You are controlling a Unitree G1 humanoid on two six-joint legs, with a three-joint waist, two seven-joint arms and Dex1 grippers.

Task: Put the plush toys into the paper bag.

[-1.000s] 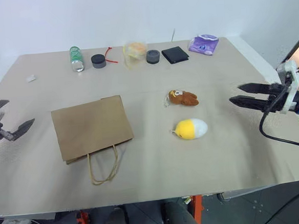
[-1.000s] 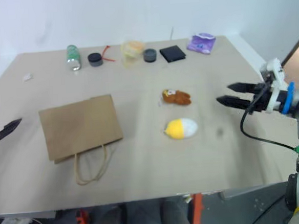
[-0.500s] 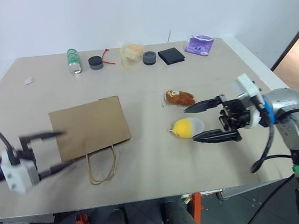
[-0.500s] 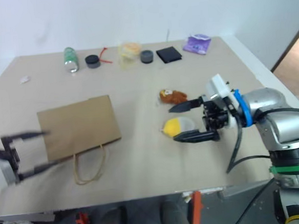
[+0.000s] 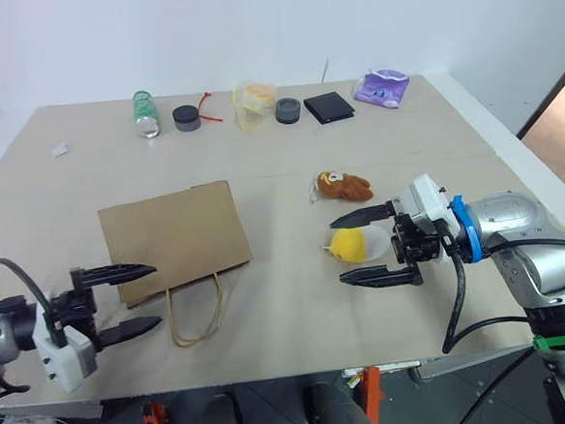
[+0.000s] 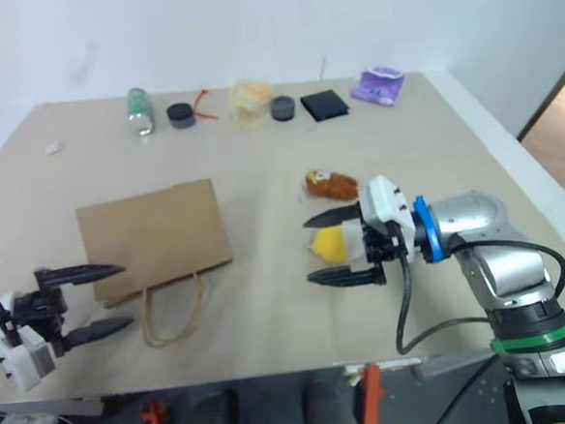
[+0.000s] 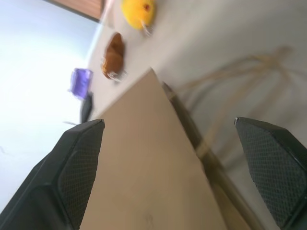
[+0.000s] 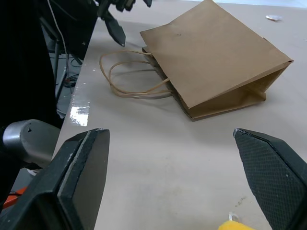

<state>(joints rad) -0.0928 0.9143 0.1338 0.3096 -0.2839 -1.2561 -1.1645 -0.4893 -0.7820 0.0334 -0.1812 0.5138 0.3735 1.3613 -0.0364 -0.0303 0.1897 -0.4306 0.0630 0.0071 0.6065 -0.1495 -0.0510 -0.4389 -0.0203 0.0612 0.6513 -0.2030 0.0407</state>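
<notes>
The paper bag (image 5: 173,237) lies flat at the table's left-middle, with its twine handles (image 5: 195,315) toward the front edge. The brown teddy bear (image 5: 344,184) lies right of centre. Just in front of it is the yellow-and-white egg plush (image 5: 351,245). My right gripper (image 5: 339,251) is open and points left, one finger on each side of the egg plush. I cannot tell whether it touches the plush. My left gripper (image 5: 156,295) is open by the bag's front left corner, beside the handles. In the left wrist view the bag (image 7: 148,172) lies between the fingers.
Along the far edge stand a green bottle (image 5: 145,112), two dark round lids (image 5: 187,116), a clear bag of yellowish contents (image 5: 254,99), a black wallet (image 5: 330,106) and a purple packet (image 5: 382,86). A small white scrap (image 5: 59,149) lies far left.
Both arms have swung inward. The right gripper moved left from the table's right edge to the egg plush. The left gripper came from the left edge to the bag's handles.
</notes>
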